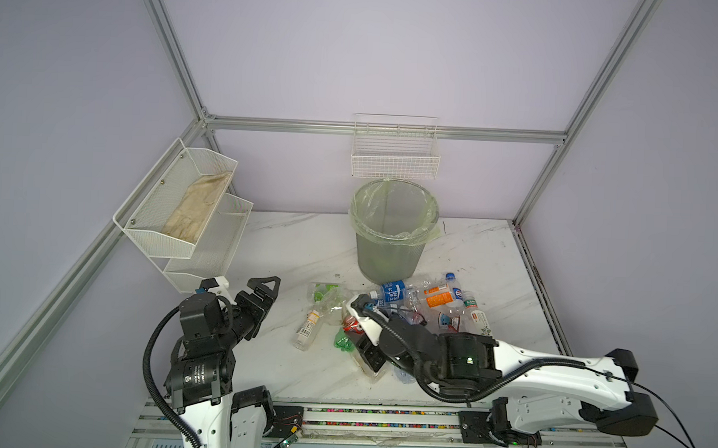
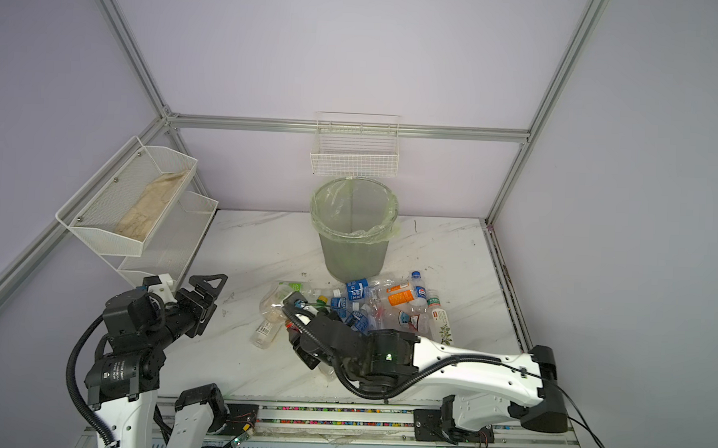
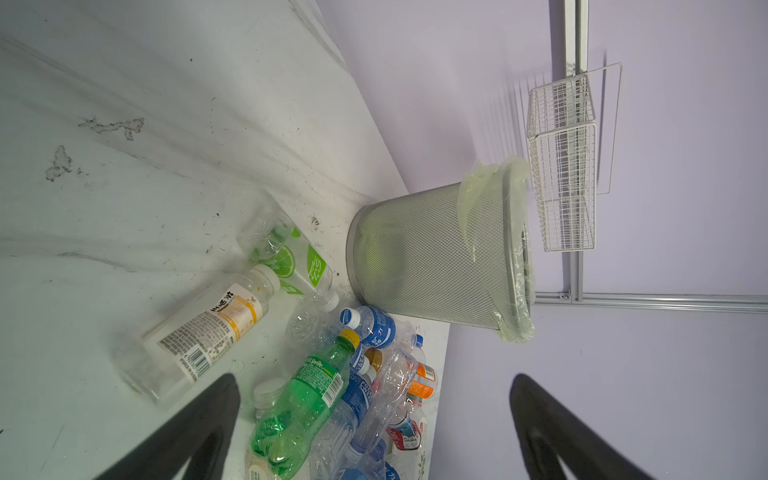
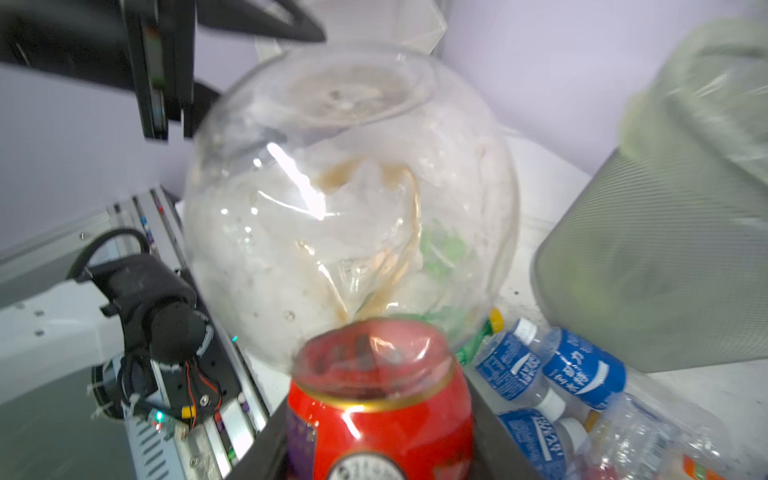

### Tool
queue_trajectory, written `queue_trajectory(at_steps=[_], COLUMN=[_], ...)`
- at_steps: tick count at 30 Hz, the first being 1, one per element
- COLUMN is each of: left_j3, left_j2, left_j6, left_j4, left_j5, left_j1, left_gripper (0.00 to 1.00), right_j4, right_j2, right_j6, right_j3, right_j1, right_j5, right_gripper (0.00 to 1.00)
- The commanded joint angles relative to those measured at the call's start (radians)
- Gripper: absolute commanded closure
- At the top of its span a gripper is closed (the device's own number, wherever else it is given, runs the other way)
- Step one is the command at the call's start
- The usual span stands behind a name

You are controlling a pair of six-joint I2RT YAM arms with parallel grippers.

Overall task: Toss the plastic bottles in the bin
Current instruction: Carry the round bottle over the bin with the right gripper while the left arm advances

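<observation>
**Red-labelled bottle in the right gripper**

The right gripper [image 4: 384,440] is closed partway around the labelled waist of a clear red-labelled bottle [image 4: 349,199], whose rounded base points away from the jaws. The other plastic bottles [image 1: 429,299] lie heaped well below this gripper on the worktop [image 1: 298,247]. The bin [image 1: 392,235] stands beyond it, apart. The left gripper [image 1: 265,289] is spread wide and empty. Empty thin plastic is likely light, slick and easily crushed, so the waist seems the surest hold.

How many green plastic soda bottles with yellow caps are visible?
1: the green plastic soda bottle with yellow cap lies in the pile near the round grey mesh bin; others may be hidden.
</observation>
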Motion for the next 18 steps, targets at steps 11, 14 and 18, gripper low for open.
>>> queue_trajectory(at_steps=[11,14,18], left_j3=[-0.166,-0.158,-0.127], left_j2=[-0.175,-0.170,-0.105], left_j6=[-0.060,-0.054,-0.028], left_j4=[0.054,0.067,0.101], left_j5=[-0.004,-0.007,-0.015], left_j1=[-0.057,-0.065,-0.117], left_gripper=[0.00,0.00,0.00], right_j4=[0.083,0.081,0.078], right_j2=[-0.395,-0.387,-0.337], right_j6=[0.093,0.100,0.084], right_j3=[-0.087,-0.075,-0.037], right_j1=[0.004,0.004,0.000], right_j5=[0.454,0.466,0.512], right_gripper=[1.00,1.00,0.99])
